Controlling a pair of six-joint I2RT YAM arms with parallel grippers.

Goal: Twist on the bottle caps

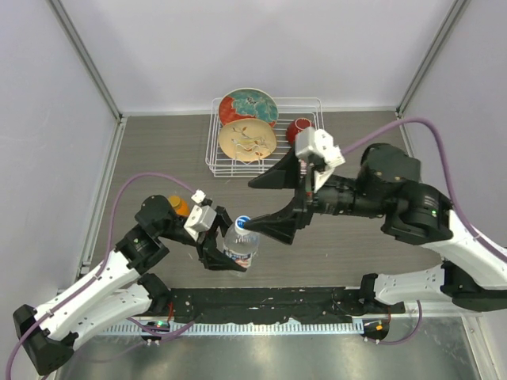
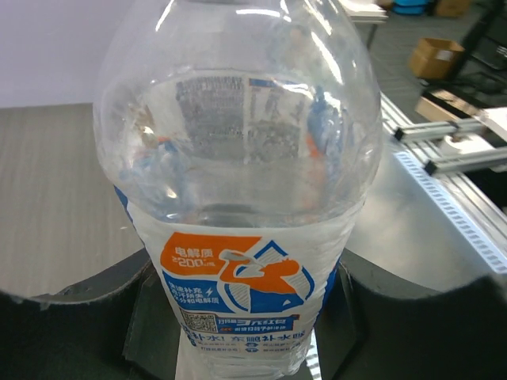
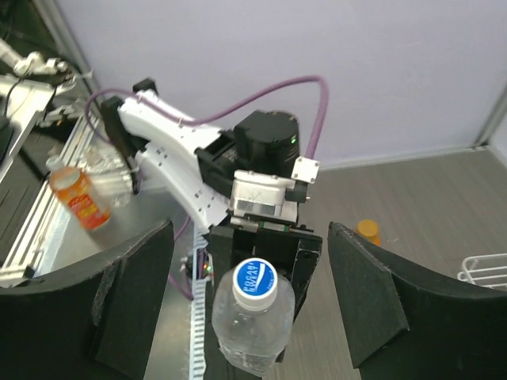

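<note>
Clear water bottle (image 1: pixel 240 247), lower centre of top view, clamped at the label by left pincer (image 1: pixel 228 253). White blue-printed cap (image 3: pixel 257 279) seated on its neck. Right pincer (image 1: pixel 250 206) spread wide, both fingers above that cap. Small orange bottle (image 1: pixel 179 206) on bench (image 1: pixel 158 150), left of centre, beside left arm.

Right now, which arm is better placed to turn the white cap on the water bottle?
Right. The right gripper is open above the white cap; the left gripper is shut on the water bottle and must hold it steady.
</note>
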